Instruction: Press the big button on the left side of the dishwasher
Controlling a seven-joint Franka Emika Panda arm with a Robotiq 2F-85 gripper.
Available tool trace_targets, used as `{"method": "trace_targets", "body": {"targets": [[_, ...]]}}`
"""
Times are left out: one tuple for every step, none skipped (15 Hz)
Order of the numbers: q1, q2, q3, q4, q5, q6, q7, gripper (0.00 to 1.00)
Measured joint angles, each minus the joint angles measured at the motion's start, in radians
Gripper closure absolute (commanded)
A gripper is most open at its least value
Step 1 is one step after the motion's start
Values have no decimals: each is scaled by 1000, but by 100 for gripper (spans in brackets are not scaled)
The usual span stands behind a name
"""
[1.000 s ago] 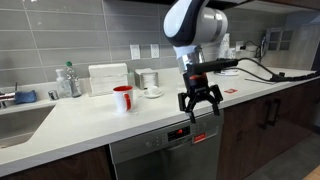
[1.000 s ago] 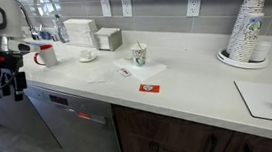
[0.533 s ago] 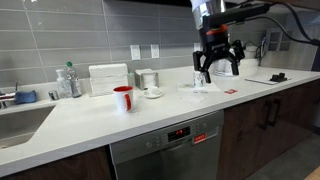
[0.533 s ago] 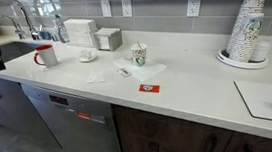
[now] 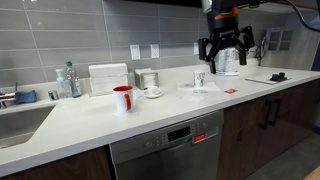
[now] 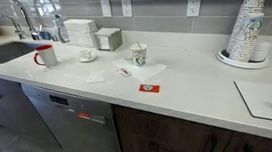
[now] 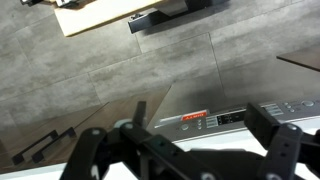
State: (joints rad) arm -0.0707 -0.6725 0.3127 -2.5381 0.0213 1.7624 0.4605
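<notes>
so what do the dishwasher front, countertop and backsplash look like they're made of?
Dishwasher: looks like brushed steel, grey with a dull sheen.
Countertop: smooth white slab, probably stone or composite; the look leaves it open.
Backsplash: grey matte rectangular tiles with visible grout lines, likely ceramic.

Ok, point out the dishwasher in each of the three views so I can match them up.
In an exterior view: the dishwasher sits bottom centre.
In an exterior view: it is at the lower left, seen at an angle.
Wrist view: lower right, mainly its control strip, seen from above.
Shared landmark: the red label on that strip.
</notes>
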Motion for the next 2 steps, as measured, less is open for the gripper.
{"method": "trace_targets", "body": {"targets": [[0,2,0,-1,0,0,0,0],[0,2,0,-1,0,0,1,0]]}}
